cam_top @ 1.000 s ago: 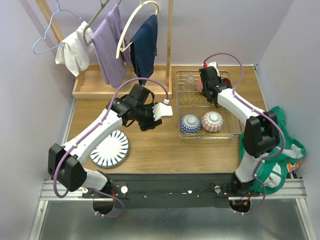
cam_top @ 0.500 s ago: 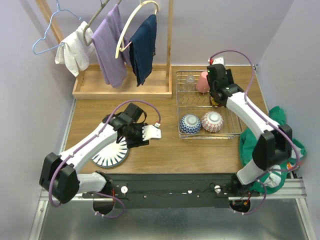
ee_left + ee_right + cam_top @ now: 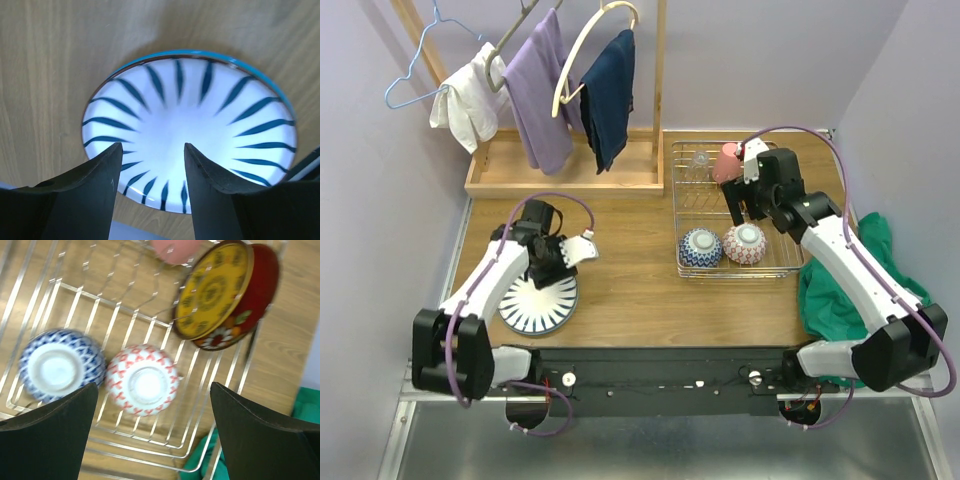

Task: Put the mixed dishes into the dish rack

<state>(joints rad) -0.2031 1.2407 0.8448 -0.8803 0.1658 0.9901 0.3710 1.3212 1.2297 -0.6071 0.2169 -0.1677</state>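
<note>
The white plate with dark blue stripes [image 3: 540, 302] lies flat on the wooden table at the near left. My left gripper [image 3: 552, 270] hovers over it, open; in the left wrist view the plate [image 3: 190, 125] fills the space under the empty left gripper [image 3: 152, 146]. The dish rack [image 3: 692, 203] holds the pink cup [image 3: 725, 163], the blue-white bowl [image 3: 700, 247] and the red-pink bowl [image 3: 744, 243], both bowls upside down. The red floral plate [image 3: 225, 295] stands tilted on edge in the rack. My right gripper [image 3: 748, 208] hangs wide open above the rack, over the red-pink bowl [image 3: 142, 380], holding nothing.
A wooden clothes-rack tray [image 3: 560, 178] with hanging garments [image 3: 545, 85] stands at the back left. A green cloth bag [image 3: 850, 300] lies off the table's right edge, beside the rack's wire wall [image 3: 150, 460].
My right gripper opened, left the red floral plate standing in the rack and drew back toward the near side. My left arm swung left and toward the near side, to above the striped plate.
</note>
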